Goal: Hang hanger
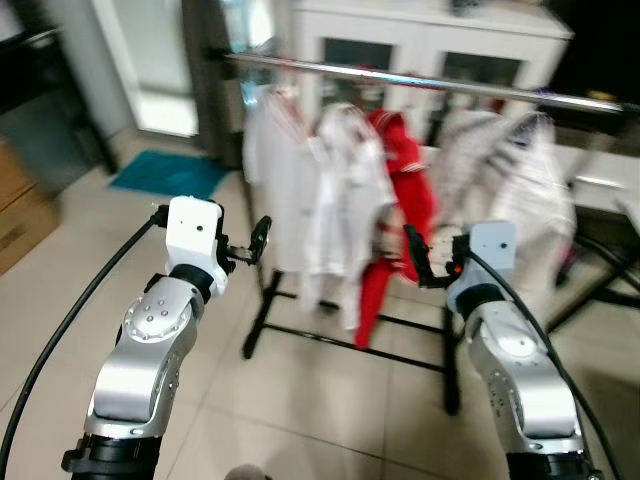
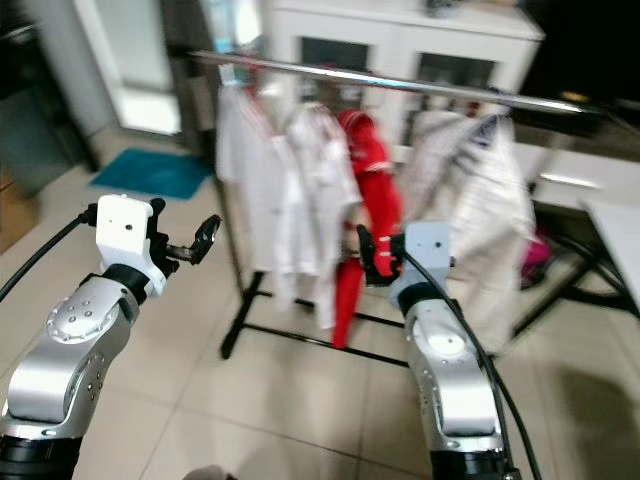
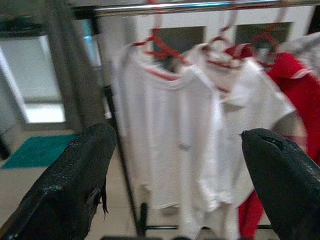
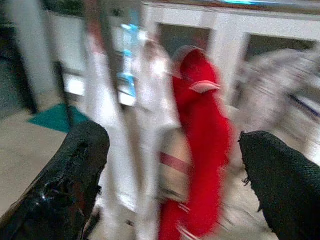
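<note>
Both the left gripper (image 1: 262, 238) and right gripper (image 1: 417, 262) hold their jaws released and empty before the clothes rail (image 1: 420, 80); advancing risks snagging hung shirts (image 1: 320, 200)

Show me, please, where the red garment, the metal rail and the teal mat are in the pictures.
red garment (image 1: 408, 190): left eye view, on its upper body part.
metal rail (image 1: 420, 82): left eye view, on the bare bar above the clothes.
teal mat (image 1: 168, 174): left eye view, on its middle.

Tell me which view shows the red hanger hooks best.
The left wrist view: the red hanger hooks loop over the rail sharply enough to count. Both eye views and the right wrist view blur them into the garments.
</note>
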Tool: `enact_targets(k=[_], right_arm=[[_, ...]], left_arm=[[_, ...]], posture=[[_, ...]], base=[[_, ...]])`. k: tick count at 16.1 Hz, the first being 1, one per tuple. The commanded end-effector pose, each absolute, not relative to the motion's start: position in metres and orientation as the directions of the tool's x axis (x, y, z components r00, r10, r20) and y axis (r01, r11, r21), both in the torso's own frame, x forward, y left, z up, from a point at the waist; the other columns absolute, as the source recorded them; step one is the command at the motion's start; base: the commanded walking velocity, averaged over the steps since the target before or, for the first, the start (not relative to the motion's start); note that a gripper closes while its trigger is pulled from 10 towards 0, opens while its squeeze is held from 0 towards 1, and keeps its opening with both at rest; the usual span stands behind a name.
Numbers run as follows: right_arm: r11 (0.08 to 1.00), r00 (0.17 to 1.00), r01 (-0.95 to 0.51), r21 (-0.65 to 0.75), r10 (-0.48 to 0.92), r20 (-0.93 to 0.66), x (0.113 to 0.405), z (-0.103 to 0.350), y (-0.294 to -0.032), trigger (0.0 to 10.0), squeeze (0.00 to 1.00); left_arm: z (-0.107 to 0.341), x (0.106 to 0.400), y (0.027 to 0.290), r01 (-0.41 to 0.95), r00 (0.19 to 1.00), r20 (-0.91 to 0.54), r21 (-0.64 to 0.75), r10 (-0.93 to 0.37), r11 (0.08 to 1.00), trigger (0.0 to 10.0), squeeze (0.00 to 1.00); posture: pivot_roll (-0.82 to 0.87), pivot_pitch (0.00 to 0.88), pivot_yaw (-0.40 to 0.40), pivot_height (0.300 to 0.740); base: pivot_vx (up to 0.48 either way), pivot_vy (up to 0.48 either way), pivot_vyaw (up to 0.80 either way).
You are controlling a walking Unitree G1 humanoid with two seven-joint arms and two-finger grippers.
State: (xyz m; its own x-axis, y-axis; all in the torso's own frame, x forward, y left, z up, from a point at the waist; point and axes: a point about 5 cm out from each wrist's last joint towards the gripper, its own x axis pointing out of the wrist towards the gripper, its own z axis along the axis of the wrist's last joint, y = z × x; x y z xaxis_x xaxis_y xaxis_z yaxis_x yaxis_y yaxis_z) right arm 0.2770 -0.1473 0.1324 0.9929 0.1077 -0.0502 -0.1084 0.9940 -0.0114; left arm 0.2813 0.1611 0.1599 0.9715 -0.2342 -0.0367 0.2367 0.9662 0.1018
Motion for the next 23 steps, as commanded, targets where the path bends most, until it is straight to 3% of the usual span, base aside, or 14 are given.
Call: enact_targets(k=[1,7,10,11,12,17,23], right_arm=[[0.993,0.992,-0.121,-0.008,0.121,-0.022,0.278,0.137,-0.145,10.0,1.0],[0.995,0.995,-0.1,0.006,0.1,-0.028,0.279,0.136,-0.146,10.0,1.0],[1.0,0.999,0.001,0.005,-0.001,-0.044,0.28,0.133,-0.159,10.0,1.0],[1.0,0.999,0.0,0.001,0.0,-0.042,0.28,0.134,-0.161,10.0,0.55],[1.0,0.999,-0.005,0.004,0.005,-0.04,0.279,0.134,-0.161,10.0,0.0],[1.0,0.999,-0.001,-0.002,0.001,-0.051,0.278,0.134,-0.158,10.0,0.0],[0.999,0.999,0.028,-0.042,-0.03,-0.039,0.281,0.136,-0.163,10.0,0.0]], left_arm=[[0.161,0.283,0.161,0.239,0.971,-0.03,0.103,-0.238,0.965,10.0,1.0],[0.155,0.281,0.161,0.236,0.971,-0.052,0.12,-0.232,0.964,10.0,1.0],[0.152,0.278,0.155,0.259,0.966,-0.047,0.11,-0.256,0.959,10.0,1.0],[0.151,0.277,0.154,0.267,0.964,-0.049,0.108,-0.263,0.958,10.0,1.0],[0.15,0.276,0.153,0.269,0.963,-0.05,0.107,-0.265,0.957,10.0,1.0],[0.148,0.28,0.152,0.278,0.96,-0.058,0.105,-0.273,0.955,10.0,1.0],[0.145,0.28,0.151,0.279,0.959,-0.07,0.102,-0.273,0.955,10.0,1.0]], posture=[[-0.04,0.0,0.001,0.74],[-0.03,0.0,-0.014,0.74],[-0.04,0.0,-0.016,0.74],[-0.05,0.0,-0.015,0.74],[-0.05,0.0,-0.012,0.74],[-0.05,0.0,-0.006,0.74],[-0.05,0.0,-0.017,0.74]], base=[[0.24,0.0,0.8],[0.0,0.0,0.08],[0.0,0.0,-0.53],[0.0,0.0,-0.8],[0.0,0.0,-0.8],[0.0,0.0,-0.11],[0.293,0.0,-0.61]])
